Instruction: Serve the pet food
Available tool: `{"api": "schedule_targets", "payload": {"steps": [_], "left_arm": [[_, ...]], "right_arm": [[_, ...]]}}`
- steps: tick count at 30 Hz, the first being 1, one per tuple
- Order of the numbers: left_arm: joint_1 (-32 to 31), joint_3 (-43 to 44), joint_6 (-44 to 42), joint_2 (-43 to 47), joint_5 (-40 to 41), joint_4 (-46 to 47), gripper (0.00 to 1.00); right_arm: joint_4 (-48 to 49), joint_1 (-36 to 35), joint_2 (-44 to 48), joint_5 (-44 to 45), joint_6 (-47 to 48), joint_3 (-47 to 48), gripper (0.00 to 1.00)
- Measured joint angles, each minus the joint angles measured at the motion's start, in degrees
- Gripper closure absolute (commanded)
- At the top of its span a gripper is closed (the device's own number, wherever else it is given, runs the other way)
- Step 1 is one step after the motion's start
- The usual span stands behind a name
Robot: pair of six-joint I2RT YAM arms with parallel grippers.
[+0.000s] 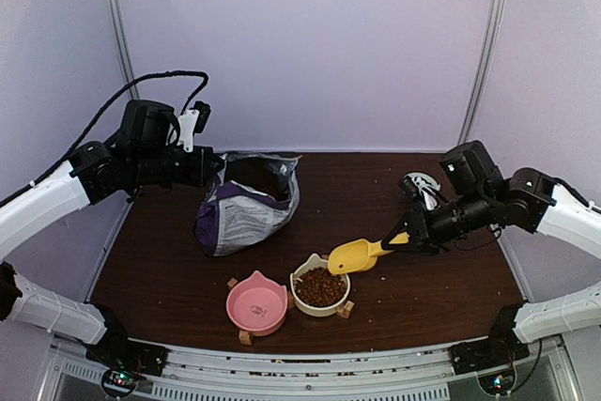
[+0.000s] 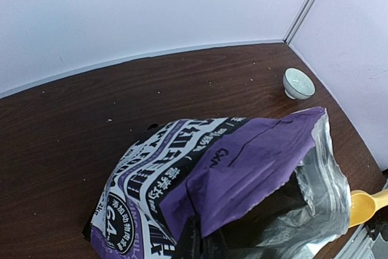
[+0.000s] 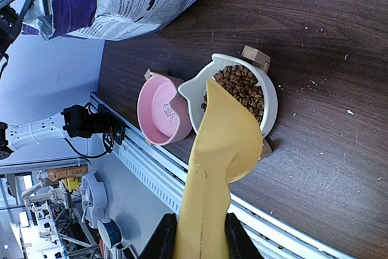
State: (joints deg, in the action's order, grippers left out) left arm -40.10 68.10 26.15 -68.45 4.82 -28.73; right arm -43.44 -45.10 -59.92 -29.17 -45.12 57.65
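Over the white bowl of pet food, right fingers grasp the yellow scoop; left fingers pinch the bag

On the dark wooden table we see a white cat-eared bowl propped on small wooden blocks, with a pink bowl of the same shape just beside it on the left. A yellow scoop tilts mouth-down over the white bowl's right rim, its handle running off to the right. Behind the white bowl to the left we find a purple bag standing open, and well behind it to the right a small white cup.
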Motion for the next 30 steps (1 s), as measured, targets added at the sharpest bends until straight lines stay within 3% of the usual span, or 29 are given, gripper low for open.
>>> {"api": "schedule_targets", "payload": {"steps": [15, 30], "left_arm": [[0.00, -0.20, -0.13, 0.00, -0.15, 0.17, 1.00], [0.13, -2.38, -2.14, 1.66, -4.37, 2.19, 1.00]], "right_arm": [[-5.42, -4.35, -5.22, 6.03, 3.61, 5.07, 0.86], [-4.94, -2.38, -0.28, 6.93, 3.67, 8.55, 0.85]]}}
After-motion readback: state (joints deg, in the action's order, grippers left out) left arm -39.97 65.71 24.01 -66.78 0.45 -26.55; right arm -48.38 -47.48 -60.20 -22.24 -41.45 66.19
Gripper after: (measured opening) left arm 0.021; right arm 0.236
